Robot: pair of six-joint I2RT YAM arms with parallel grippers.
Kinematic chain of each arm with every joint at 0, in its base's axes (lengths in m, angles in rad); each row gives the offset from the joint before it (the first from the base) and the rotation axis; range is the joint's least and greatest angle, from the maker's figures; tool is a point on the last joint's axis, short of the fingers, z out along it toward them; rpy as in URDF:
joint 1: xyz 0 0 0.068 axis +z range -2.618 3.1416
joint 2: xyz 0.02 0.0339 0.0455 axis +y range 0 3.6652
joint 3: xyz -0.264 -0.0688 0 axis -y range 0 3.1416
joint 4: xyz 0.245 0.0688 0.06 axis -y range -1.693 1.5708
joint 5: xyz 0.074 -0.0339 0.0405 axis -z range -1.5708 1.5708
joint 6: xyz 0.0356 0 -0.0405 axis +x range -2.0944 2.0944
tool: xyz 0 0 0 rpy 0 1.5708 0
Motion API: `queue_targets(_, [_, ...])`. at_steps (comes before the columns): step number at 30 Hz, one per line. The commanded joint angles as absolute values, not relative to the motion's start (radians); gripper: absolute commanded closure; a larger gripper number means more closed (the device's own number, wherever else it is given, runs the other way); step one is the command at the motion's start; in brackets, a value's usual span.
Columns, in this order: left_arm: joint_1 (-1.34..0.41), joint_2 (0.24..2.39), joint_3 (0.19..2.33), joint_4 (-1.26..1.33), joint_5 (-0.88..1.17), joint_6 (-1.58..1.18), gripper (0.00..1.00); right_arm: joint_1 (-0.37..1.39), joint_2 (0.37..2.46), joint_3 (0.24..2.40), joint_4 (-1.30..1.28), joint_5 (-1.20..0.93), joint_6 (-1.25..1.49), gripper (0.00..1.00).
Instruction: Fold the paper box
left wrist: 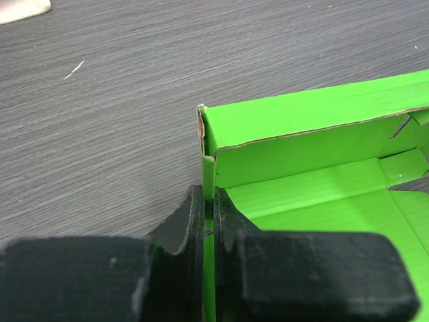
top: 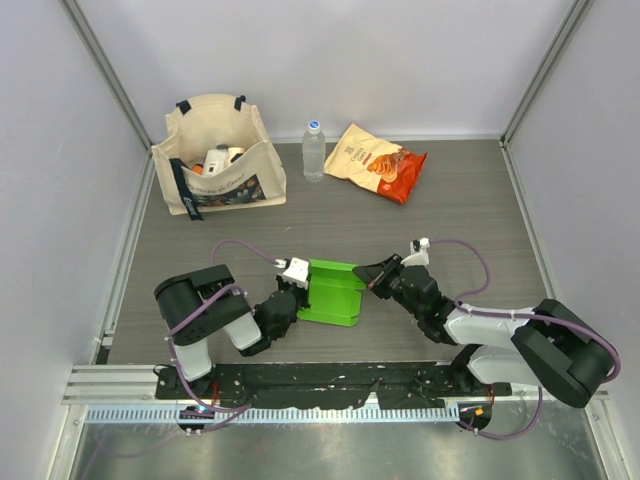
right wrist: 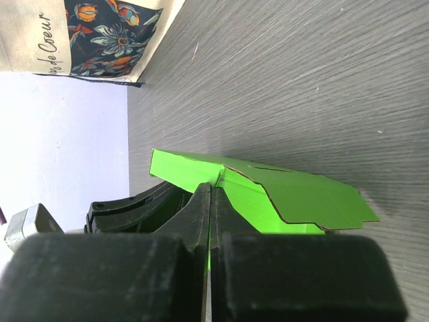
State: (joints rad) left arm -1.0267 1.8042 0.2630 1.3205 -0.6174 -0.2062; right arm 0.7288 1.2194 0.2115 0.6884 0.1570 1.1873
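Top external view shows the paper box (top: 333, 292) at desk (top: 480, 210) centre, already a shallow tray — left jaws pinch its 9 o'clock wall, right jaws its 3 o'clock flap; closing seems left.

place: robot lab | cues: white enclosure walls (top: 330, 60), aluminium rail (top: 110, 383)

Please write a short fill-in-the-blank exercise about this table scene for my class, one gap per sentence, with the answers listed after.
The paper box is coloured ____.
The number of hands pinching its walls is ____: the left hand and the right hand.
The water bottle stands ____ the tote bag and the snack bag.
Answers: green; two; between.
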Motion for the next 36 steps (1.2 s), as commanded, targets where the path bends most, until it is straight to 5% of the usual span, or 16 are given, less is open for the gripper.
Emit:
queue_targets(1, [-1.034,1.810,0.253,1.387,-0.640,-0.212,1.00,0.727,1.230,0.199,0.792,0.204,1.121,0.99])
queue_targets(6, [-1.039,1.821,0.253,1.402,-0.660,-0.209,1.00,0.727,1.207,0.221,0.720,0.196,1.072,0.97])
queue_targets(11, [-1.040,1.833,0.249,1.419,-0.666,-0.204,1.00,0.729,1.039,0.273,0.430,0.224,0.981,0.63])
queue_targets(14, [-1.042,1.835,0.247,1.427,-0.666,-0.192,1.00,0.727,0.945,0.293,0.252,0.235,0.915,0.59])
queue_targets(20, [-1.045,1.838,0.250,1.430,-0.670,-0.186,1.00,0.765,0.891,0.313,0.083,0.201,0.805,0.64])
queue_targets(29, [-1.049,1.835,0.249,1.430,-0.678,-0.183,1.00,0.908,1.132,0.356,0.129,0.437,0.890,0.75])
queue_targets(36, [-1.052,1.829,0.242,1.431,-0.681,-0.183,1.00,0.910,1.199,0.365,0.192,0.526,0.913,0.70])
